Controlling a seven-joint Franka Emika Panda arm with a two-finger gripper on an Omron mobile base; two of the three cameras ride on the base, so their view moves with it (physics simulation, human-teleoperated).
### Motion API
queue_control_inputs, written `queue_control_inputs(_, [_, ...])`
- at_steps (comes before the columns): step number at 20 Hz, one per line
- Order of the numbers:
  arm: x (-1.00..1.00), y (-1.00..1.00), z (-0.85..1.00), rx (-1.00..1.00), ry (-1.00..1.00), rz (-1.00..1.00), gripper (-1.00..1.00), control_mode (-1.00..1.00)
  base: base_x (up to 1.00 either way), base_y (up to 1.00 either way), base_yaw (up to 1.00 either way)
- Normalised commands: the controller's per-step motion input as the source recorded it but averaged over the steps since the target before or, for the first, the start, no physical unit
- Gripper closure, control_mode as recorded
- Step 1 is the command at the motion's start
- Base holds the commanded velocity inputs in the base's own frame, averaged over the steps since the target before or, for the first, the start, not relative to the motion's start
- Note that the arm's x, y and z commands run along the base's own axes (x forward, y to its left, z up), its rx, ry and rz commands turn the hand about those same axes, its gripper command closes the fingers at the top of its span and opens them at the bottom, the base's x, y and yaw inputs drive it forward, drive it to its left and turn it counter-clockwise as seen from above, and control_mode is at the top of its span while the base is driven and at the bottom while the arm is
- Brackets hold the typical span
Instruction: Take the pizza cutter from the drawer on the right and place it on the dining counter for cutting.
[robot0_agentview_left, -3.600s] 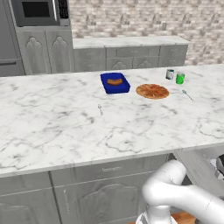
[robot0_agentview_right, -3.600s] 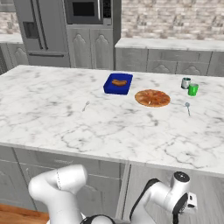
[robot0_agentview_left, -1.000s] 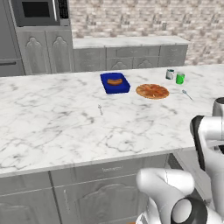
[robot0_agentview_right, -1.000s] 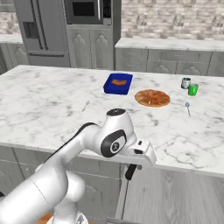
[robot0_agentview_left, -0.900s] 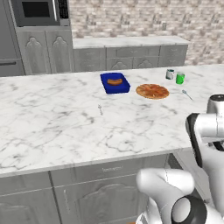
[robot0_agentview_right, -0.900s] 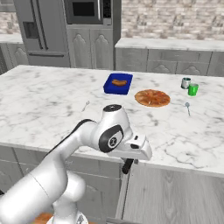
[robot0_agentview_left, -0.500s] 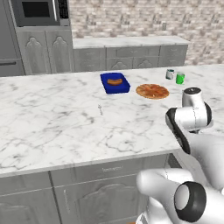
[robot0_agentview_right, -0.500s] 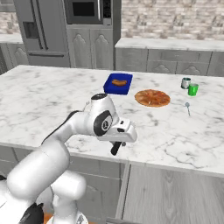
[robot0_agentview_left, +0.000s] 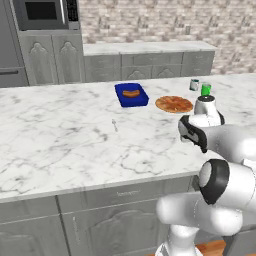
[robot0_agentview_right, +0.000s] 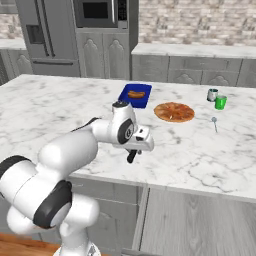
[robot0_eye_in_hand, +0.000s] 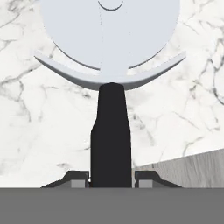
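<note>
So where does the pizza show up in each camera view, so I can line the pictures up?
Left base view: the pizza lies right of centre on the dining counter, beside the blue tray.
Right base view: centre-right, again right of that tray.
Hand view: not in it.
Shared landmark: the blue tray.

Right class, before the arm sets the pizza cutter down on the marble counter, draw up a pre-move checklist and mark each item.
1. Pizza cutter held between the fingers: ok.
2. Gripper over the dining counter: ok, near its front edge.
3. Marble below the wheel bare: ok.
4. Pizza, blue tray and spoon apart from the gripper: ok.
5. Height above the counter: cannot tell.
</note>
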Motion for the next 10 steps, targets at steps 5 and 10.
queue_control_inputs(5, [0.82,0.06,-0.39,0.11,-0.11,0.11,1.0,-1.0,0.0,0.0,0.0])
queue_control_inputs(10, [0.52,0.51,-0.64,-0.02,0.0,0.02,1.0,-1.0,0.0,0.0,0.0])
